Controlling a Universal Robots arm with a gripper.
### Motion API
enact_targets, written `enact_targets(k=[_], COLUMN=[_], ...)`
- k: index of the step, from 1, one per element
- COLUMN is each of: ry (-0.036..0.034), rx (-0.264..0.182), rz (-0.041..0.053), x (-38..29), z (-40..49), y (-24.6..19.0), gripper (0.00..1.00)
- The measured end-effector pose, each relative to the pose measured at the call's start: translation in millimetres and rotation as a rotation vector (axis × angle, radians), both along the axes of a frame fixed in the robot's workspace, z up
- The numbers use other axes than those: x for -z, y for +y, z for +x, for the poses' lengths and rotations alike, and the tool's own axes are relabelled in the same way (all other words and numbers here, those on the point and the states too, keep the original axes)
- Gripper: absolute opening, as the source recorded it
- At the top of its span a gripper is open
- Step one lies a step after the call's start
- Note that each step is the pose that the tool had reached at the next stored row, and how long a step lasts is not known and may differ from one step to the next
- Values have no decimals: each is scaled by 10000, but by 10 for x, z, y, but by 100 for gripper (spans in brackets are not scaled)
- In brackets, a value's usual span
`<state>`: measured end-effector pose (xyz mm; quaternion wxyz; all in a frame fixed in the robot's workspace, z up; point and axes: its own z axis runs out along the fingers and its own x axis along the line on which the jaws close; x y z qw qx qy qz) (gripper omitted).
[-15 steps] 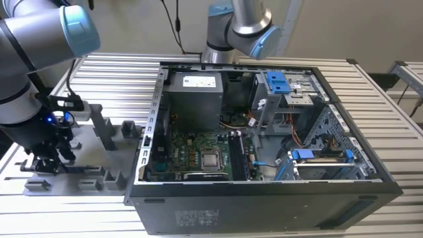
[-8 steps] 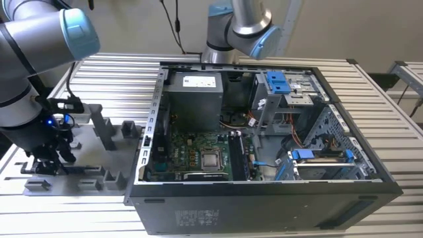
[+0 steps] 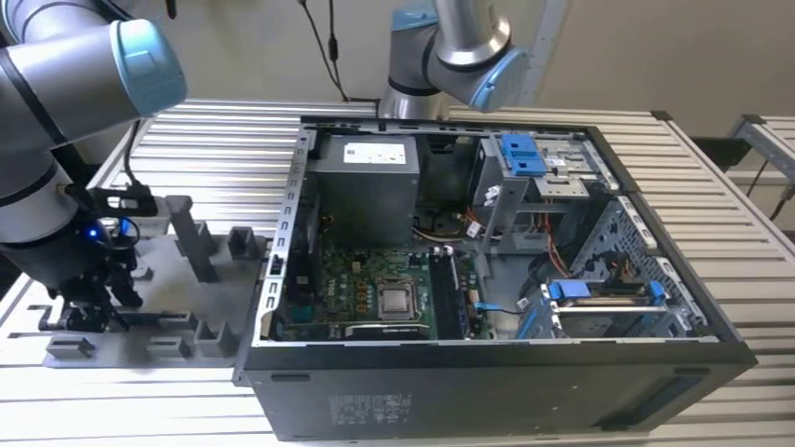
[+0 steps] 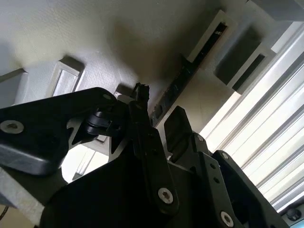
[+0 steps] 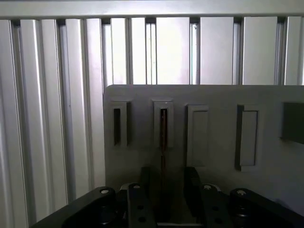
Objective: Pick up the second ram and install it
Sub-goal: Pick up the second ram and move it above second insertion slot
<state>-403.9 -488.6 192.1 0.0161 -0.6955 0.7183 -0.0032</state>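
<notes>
a white printed label [image 3: 379,150] sits on the power supply [image 3: 363,191] inside the open computer case [image 3: 497,391]. at the exterior view's left, the gripper [image 5: 164,173] hangs low over the grey holder tray [image 5: 218,97]. its fingers [image 5: 145,190] are apart, one either side of the second ram [image 5: 163,128], a thin dark strip standing on edge in a tray slot.

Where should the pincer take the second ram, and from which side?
Likely by its exposed top edge, across the two flat faces, coming straight down from above. The second ram stands on edge in a slot of the grey holder tray, with its middle free between the end holders; the open pincer straddles it.
</notes>
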Motion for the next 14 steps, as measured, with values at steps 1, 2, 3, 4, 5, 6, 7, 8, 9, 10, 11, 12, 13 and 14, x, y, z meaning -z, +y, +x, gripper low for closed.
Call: enact_targets(k=[1, 2, 3, 4, 5, 6, 7, 8, 9, 10, 11, 12, 13, 14], ry=[-1, -1, -2, -1, -2, -1, -1, -1, -2, -2, -1, -2, -1, -2], rx=[-1, -1, -1, -2, -2, -2, -2, -2, -2, -2, -2, -2, -2, -2], rz=[0, 1, 1, 1, 1, 1, 1, 1, 1, 1, 1, 1, 1, 1], x=[0, 1, 1, 1, 1, 1, 1, 1, 1, 1, 1, 1, 1, 1], z=[0, 0, 0, 1, 0, 0, 0, 0, 0, 0, 0, 0, 0, 0], y=[0, 0, 0, -1, 0, 0, -1, 0, 0, -1, -1, -1, 0, 0], gripper=[42, 42, 42, 42, 42, 40, 40, 34, 27, 27, 22, 16, 14, 14])
